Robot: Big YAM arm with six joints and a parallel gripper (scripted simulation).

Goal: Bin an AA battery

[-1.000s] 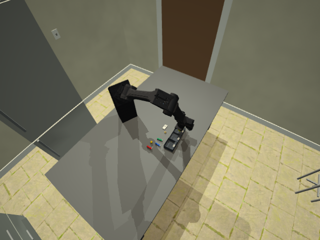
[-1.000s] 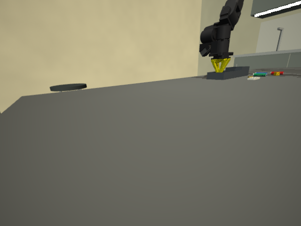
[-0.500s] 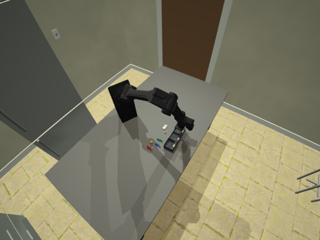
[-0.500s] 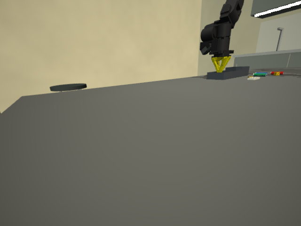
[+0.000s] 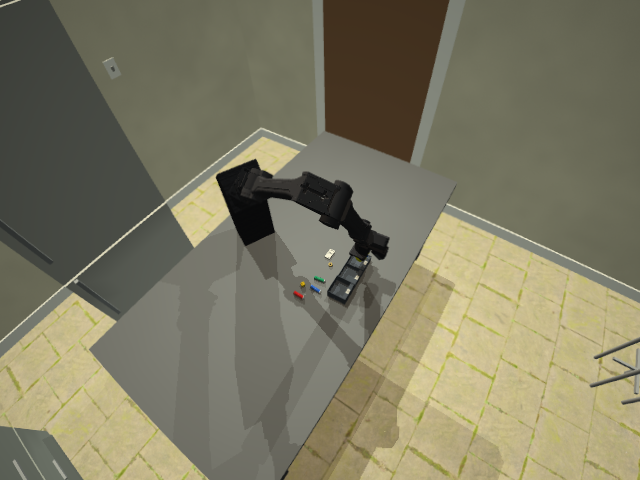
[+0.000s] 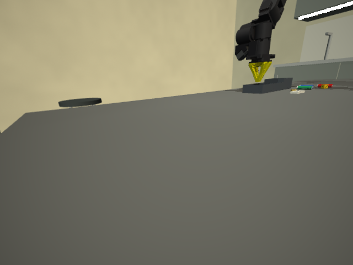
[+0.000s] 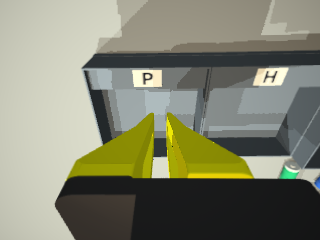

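Note:
A dark triple bin stands on the table, with a compartment marked P and one marked H; both look empty. Three AA batteries lie on the table left of the bin: green, blue and red. The green one also shows in the wrist view. My gripper hangs over the P compartment, its yellow fingertips just above the rim. The fingers are shut with only a thin gap, and nothing is between them.
A small yellow die lies by the batteries. A white piece and a brass nut lie near the bin's far end. The arm's black base block stands at the table's left edge. The table's right edge runs close behind the bin.

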